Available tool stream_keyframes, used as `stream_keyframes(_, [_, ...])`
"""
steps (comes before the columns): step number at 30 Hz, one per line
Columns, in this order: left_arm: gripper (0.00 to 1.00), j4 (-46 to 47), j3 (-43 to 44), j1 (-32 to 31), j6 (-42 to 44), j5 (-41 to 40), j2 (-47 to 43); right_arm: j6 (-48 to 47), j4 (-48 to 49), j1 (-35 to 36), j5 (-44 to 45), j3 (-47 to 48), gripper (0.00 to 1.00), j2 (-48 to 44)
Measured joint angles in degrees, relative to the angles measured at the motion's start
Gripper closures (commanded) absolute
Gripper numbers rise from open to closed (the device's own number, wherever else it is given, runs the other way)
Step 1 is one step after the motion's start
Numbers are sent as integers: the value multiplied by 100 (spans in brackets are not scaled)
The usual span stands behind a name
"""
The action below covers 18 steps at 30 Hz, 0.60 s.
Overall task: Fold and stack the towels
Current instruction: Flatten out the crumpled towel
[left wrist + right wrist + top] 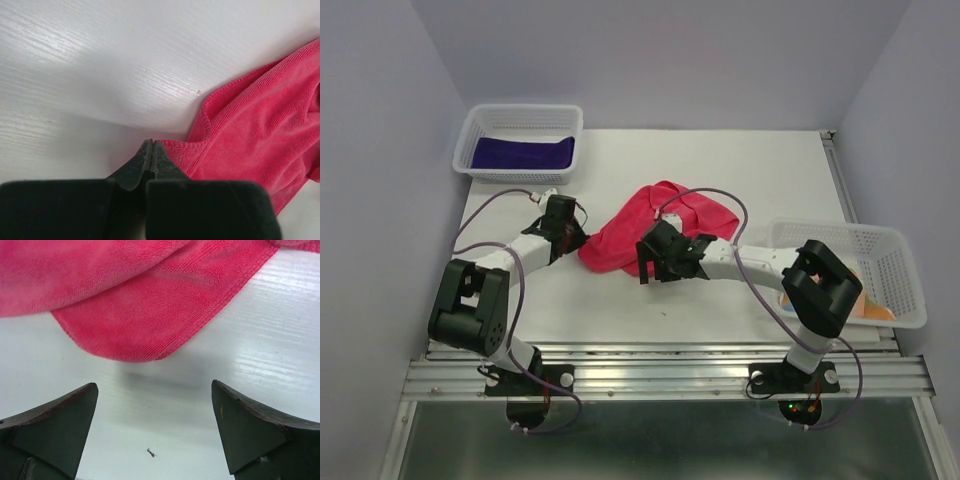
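Leftmost, a white mesh basket (466, 148) at the table's (750, 170) far left corner holds the deep purple towel (520, 153), spread flat along the basket floor; only the top view shows it. Next, the left gripper (151, 146): fingers pressed together, the pink-red towel's hem touching the right finger; whether cloth is pinched between them cannot be told. Centre, the pink-red towel (655, 222) lies on the table, loosely bunched with soft folds, its long axis running diagonally from near-left to far-right. The wrist views add its terry texture and stitched hem, which the top view does not resolve. Then the right gripper (155, 387), low over the table with fingers spread wide, a rounded towel corner just beyond the tips. Rightmost, a second mesh basket (895, 250) holds a towel (873, 311), orange and pale peach, partly hidden by the right arm.
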Motion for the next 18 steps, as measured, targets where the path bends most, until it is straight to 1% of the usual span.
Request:
stream_keyframes(3, [100, 37, -42, 0, -17, 20, -57, 461, 68, 98, 238, 0, 2, 184])
stream_keyframes(6, [100, 42, -98, 0, -42, 22, -90, 791, 227, 81, 461, 0, 8, 424])
stream_keyframes(9, [100, 42, -133, 0, -57, 22, -101, 992, 409, 72, 656, 50, 18, 516])
stream_keyframes(11, [100, 44, -136, 0, -63, 24, -103, 1036, 468, 79, 697, 83, 22, 570])
stream_keyframes(14, [100, 44, -136, 0, -66, 26, -103, 1102, 584, 101, 743, 125, 25, 638])
stream_keyframes(18, [100, 44, -136, 0, -66, 39, -122, 1204, 739, 118, 732, 125, 36, 662])
